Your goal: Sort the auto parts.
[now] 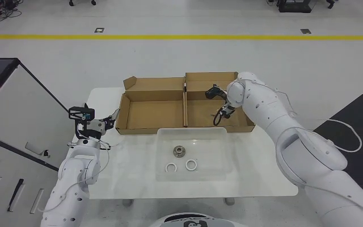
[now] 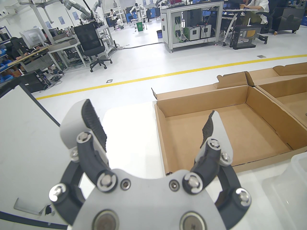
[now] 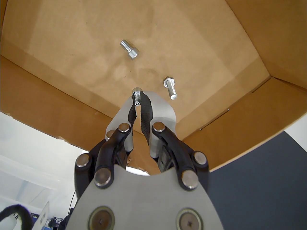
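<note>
My right gripper [image 3: 138, 101] hangs over the right cardboard box [image 3: 60, 25] and is shut on a small silver bolt [image 3: 137, 92], head pointing away from the wrist. Two more bolts lie on that box's floor: a socket-head one [image 3: 129, 49] and a hex-head one [image 3: 169, 87]. From above, this gripper [image 1: 218, 118] sits inside the right box [image 1: 238, 127]. My left gripper [image 2: 153, 123] is open with nothing between its fingers, at the table's left side beside the left box [image 2: 215, 130]. A clear plastic tray [image 1: 193, 136] holds a metal hub [image 1: 179, 151] and two white rings [image 1: 171, 167] [image 1: 191, 165].
The two cardboard boxes stand side by side at the table's back, flaps open; the left box [image 1: 153, 110] has a bare floor. The clear tray sits just in front of them. A white panel [image 1: 28, 108] leans by the table's left edge.
</note>
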`<action>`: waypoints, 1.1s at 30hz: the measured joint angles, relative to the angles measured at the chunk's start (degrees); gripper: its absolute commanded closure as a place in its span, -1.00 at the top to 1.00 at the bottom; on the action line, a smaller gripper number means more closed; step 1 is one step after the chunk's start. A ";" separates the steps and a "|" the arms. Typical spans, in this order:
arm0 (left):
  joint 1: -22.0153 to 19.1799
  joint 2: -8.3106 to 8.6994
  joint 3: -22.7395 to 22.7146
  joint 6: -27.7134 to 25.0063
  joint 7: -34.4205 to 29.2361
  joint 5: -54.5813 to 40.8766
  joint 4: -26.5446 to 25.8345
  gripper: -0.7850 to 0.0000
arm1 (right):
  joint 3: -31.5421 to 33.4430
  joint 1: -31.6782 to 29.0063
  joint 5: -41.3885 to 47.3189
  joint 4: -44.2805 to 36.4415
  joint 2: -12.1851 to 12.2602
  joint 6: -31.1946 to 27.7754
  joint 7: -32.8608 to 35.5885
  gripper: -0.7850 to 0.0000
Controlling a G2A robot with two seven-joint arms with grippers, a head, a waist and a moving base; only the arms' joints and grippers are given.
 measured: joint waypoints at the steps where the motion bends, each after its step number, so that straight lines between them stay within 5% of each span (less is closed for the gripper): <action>1: 0.00 0.00 0.00 0.00 0.00 0.00 0.00 1.00 | -0.02 0.02 -0.05 0.23 -0.12 -0.05 -0.02 -1.00; 10: 0.00 0.00 0.00 0.00 0.00 0.00 0.00 1.00 | -0.08 0.19 -0.30 1.76 -0.91 -0.53 -0.17 -1.00; 12: 0.00 0.00 0.00 0.00 0.00 0.00 0.00 1.00 | -0.04 0.24 -0.29 2.14 -1.08 -0.69 -0.24 -0.89; 16: 0.00 0.00 0.00 0.00 0.00 0.00 0.00 1.00 | 0.09 0.35 -0.27 2.79 -1.38 -0.90 -0.59 -0.29; 33: 0.00 0.00 0.00 0.00 0.00 0.00 0.00 1.00 | 5.73 3.00 7.03 2.52 -0.18 -4.59 -0.89 0.05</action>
